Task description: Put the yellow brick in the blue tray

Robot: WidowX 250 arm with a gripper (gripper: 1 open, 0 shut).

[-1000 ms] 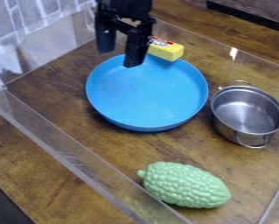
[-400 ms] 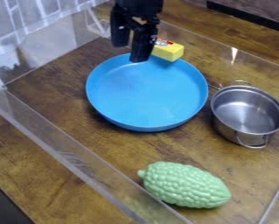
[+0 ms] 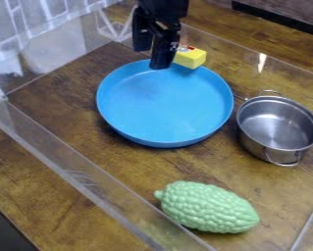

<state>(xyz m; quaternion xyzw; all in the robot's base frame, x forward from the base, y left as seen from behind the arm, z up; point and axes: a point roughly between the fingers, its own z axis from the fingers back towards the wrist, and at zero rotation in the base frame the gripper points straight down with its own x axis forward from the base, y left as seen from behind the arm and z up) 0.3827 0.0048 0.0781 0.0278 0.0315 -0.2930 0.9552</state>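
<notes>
Just beside the open, unladen gripper (image 3: 152, 57), yellow brick (image 3: 189, 57), behind blue tray (image 3: 166, 105)

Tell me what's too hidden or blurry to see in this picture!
All in the camera view:
- The left part of the yellow brick: hidden behind the dark pincer.
- The words on the brick's label: too small to read.
- The robot's arm higher up: cut off by the top edge.

The small yellow brick (image 3: 189, 57) lies just beside the rim of the round, shallow blue tray (image 3: 164, 106).
</notes>
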